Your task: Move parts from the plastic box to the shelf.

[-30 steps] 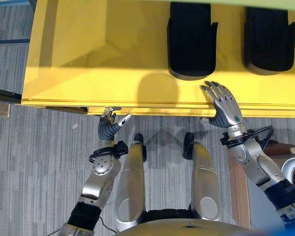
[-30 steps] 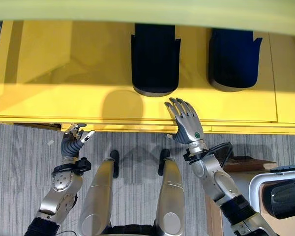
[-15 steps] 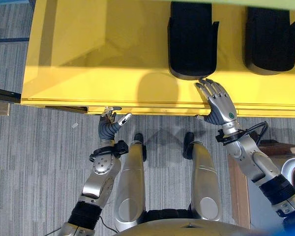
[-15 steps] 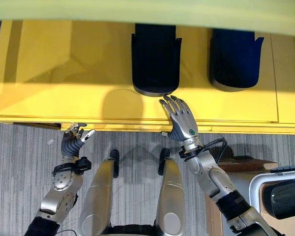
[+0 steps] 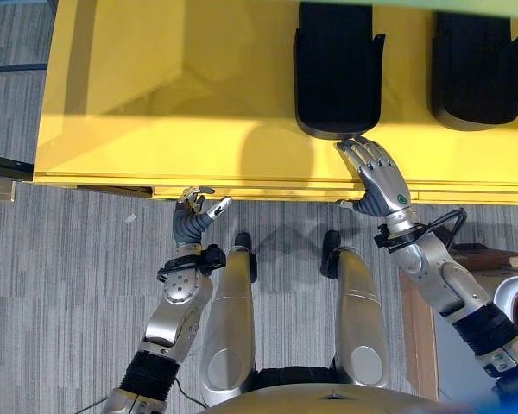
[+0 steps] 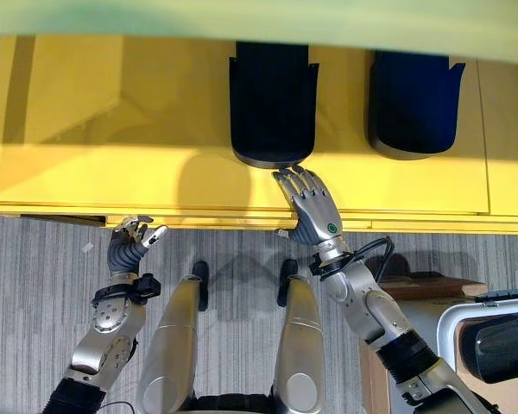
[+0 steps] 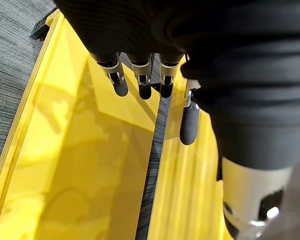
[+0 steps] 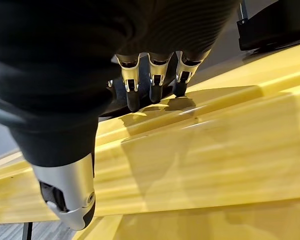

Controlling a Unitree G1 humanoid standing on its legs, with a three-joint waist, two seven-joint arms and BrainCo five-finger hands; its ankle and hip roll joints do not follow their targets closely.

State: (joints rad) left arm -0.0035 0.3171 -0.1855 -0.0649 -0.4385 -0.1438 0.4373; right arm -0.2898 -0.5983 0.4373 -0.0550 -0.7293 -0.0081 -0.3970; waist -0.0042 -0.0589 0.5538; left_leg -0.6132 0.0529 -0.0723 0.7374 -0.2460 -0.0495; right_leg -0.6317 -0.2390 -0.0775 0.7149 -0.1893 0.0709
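No legible markings seen. Right hand (image 5: 378,177) lies flat on the yellow shelf (image 5: 155,103), fingers straight, tips at the near edge of a black part (image 5: 337,69). Second part (image 5: 475,73) beside it. Left hand (image 5: 193,217) hangs below the shelf edge, fingers relaxed, empty.

Broad, glossy yellow shelf surface (image 5: 198,103) spanning the upper field, its ridged front edge bordering grey striped carpet floor (image 5: 60,285). Two black, ribbed, tub-shaped plastic parts rest on it side by side: one near the centre (image 5: 337,69), one further right (image 5: 475,69), apart from each other.
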